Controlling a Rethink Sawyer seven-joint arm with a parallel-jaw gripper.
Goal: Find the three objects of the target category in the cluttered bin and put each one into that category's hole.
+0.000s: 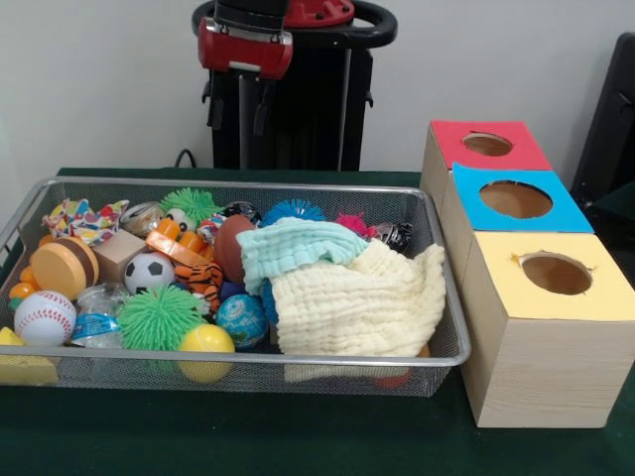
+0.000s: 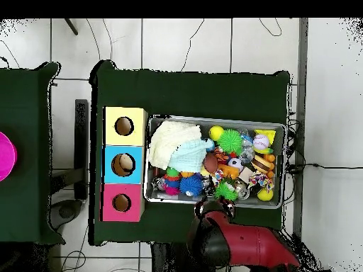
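Observation:
A wire mesh bin (image 1: 248, 358) holds a heap of toys. Among them are a baseball (image 1: 44, 317), a soccer ball (image 1: 149, 272), a green spiky ball (image 1: 159, 318), a yellow ball (image 1: 206, 341) and a blue globe ball (image 1: 241, 319). A teal cloth (image 1: 298, 248) and a cream cloth (image 1: 359, 297) cover the bin's right half. Beside the bin stand a red box (image 1: 486, 145), a blue box (image 1: 514, 199) and a yellow box (image 1: 556, 274), each with a round hole on top. My gripper (image 1: 239, 109) hangs open and empty above the bin's far rim, touching nothing.
The overhead view has the bin (image 2: 213, 119) on a dark green table (image 2: 191, 88), with the yellow box (image 2: 124, 126), blue box (image 2: 124, 164) and red box (image 2: 121, 202) in a row along its cloth end. The red arm (image 2: 244, 244) reaches toward the bin's rim.

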